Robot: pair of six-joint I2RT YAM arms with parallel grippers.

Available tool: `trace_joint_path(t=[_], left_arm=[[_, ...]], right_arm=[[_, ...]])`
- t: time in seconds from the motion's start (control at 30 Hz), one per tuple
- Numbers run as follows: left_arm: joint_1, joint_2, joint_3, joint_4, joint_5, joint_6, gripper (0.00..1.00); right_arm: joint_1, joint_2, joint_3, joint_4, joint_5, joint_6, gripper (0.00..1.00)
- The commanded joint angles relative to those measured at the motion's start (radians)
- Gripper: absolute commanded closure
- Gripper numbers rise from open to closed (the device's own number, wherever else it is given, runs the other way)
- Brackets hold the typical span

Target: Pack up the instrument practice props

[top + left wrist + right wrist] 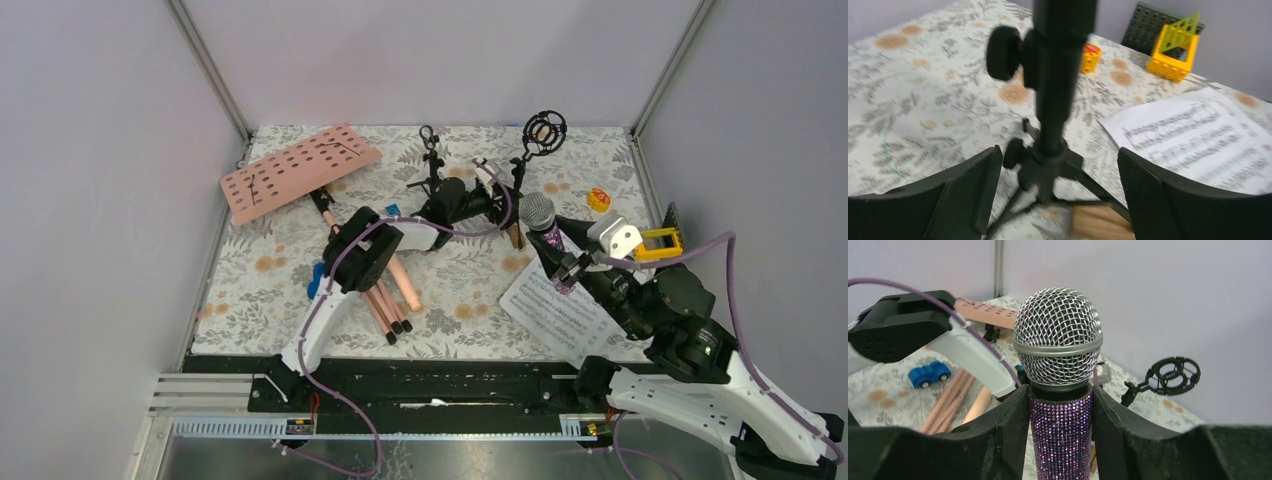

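My right gripper [562,262] is shut on the purple glitter microphone [545,232] with a silver mesh head and holds it off the table; in the right wrist view the fingers clamp its body [1060,430]. My left gripper [497,205] is open, its jaws either side of a black microphone stand [1053,100] without touching it. The salmon-pink perforated rack [300,170] lies at the back left, its pink tripod legs [392,298] folded on the mat. White sheet-music pages [560,312] lie under the right arm and also show in the left wrist view [1198,135]. I cannot pick out a plain pink microphone.
A small blue toy car [316,280] sits by the left arm. Yellow and green blocks [660,243] and an orange block [598,198] stand at the right. A second black stand [432,160] and a black shock-mount ring [544,132] are at the back. Walls enclose three sides.
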State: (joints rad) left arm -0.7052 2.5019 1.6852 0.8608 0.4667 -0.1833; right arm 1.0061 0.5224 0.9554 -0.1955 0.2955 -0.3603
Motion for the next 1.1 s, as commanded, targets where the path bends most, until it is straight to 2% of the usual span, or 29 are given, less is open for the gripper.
trace_joint_path(t=[0.0, 0.07, 0.17, 0.27, 0.37, 0.47, 0.6, 0.67, 0.77, 0.9, 1.07], left_arm=[[-0.001, -0.2, -0.136, 0.17, 0.069, -0.081, 0.07], [-0.01, -0.261, -0.196, 0.182, 0.068, -0.083, 0.02], [-0.021, -0.354, -0.286, 0.192, 0.022, -0.132, 0.01], [-0.022, -0.447, -0.415, 0.27, -0.011, -0.249, 0.01], [-0.028, -0.548, -0.561, 0.319, -0.03, -0.305, 0.01], [-0.051, -0.694, -0.702, 0.227, -0.101, -0.264, 0.01], [-0.093, -0.9, -0.804, -0.112, -0.271, -0.239, 0.01], [-0.103, -1.009, -0.848, -0.343, -0.351, -0.26, 0.01], [-0.105, -1.202, -0.934, -0.59, -0.457, -0.322, 0.01], [-0.105, -1.498, -0.991, -0.938, -0.547, -0.378, 0.01], [-0.103, -1.842, -0.913, -1.285, -0.706, -0.331, 0.01]], right_arm=[[0.005, -0.008, 0.052, 0.081, 0.192, 0.216, 0.99], [0.004, -0.006, 0.07, 0.052, 0.247, 0.293, 0.98], [0.005, 0.012, 0.099, -0.015, 0.275, 0.35, 0.97], [0.005, 0.028, 0.121, -0.065, 0.307, 0.433, 0.87], [0.005, 0.036, 0.12, -0.079, 0.351, 0.488, 0.87], [0.005, 0.061, 0.126, -0.108, 0.363, 0.523, 0.9], [0.004, 0.133, 0.147, -0.189, 0.318, 0.557, 0.96], [0.005, 0.182, 0.149, -0.233, 0.283, 0.573, 0.96], [0.005, 0.289, 0.137, -0.27, 0.271, 0.642, 0.97], [0.004, 0.431, 0.1, -0.195, 0.145, 0.656, 0.99], [-0.001, 0.647, 0.081, -0.037, 0.057, 0.636, 1.0]])
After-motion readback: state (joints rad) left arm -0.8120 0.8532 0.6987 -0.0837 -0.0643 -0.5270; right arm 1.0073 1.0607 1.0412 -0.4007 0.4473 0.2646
